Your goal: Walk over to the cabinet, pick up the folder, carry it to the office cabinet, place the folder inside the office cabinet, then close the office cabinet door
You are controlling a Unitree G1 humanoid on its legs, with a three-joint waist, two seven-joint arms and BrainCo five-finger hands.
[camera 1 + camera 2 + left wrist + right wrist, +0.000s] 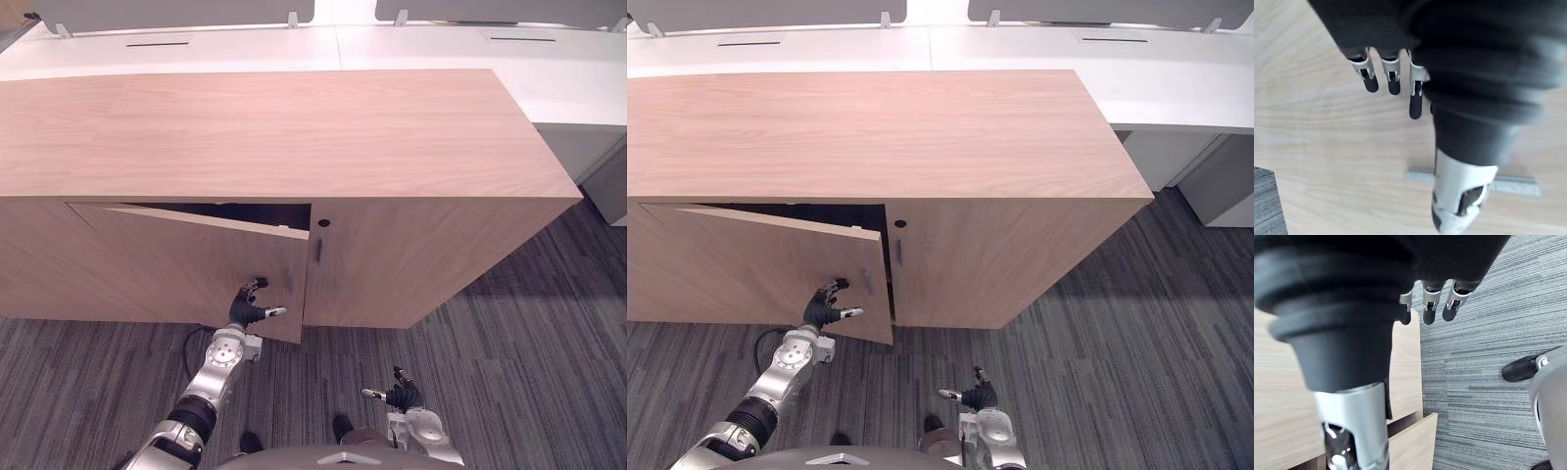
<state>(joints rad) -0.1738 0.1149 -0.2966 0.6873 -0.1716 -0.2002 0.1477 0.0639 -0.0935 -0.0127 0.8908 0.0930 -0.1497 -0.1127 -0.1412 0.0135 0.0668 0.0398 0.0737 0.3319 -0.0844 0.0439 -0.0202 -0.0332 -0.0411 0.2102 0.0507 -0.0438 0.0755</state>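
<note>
Left eye view: left hand (247, 311), fingers straight, at ajar door (186, 264).

Pale wood over grey stripes

The office cabinet (274, 127) and its door (186, 264) are light tan wood grain, perhaps black inside. The handle (1513, 182) is grey, the carpet (509, 333) dark grey and finely streaked, the table (431, 44) white.

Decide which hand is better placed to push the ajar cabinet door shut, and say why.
Left. The left hand is at the face of the ajar door, fingers straight, close to its handle. The right hand hangs low over the carpet, apart from the cabinet.
</note>
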